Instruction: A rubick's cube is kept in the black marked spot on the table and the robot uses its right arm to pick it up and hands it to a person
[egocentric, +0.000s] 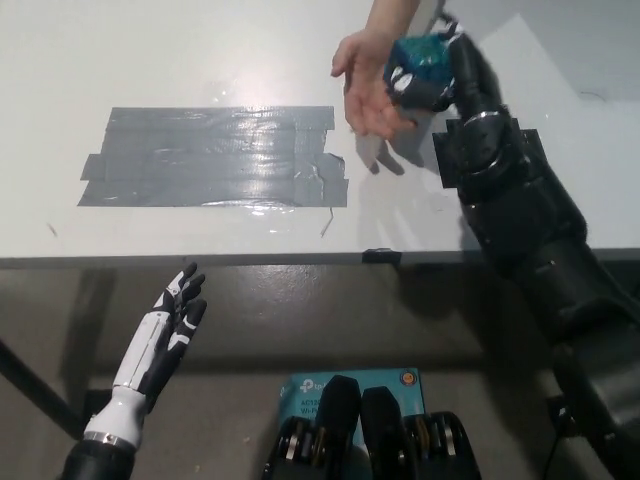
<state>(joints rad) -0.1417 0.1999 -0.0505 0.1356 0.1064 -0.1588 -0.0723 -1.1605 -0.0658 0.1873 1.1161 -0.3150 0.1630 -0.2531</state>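
Bright overhead light washes the white table (200, 60) nearly featureless toward its far edge. Glare streaks across the grey tape patch (215, 157), strongest along its near edge. The person's hand (366, 85) casts a soft shadow on the table just below it. Under the table's near edge the floor is dim. The black right arm (530, 240) shows little detail, with slight blur.
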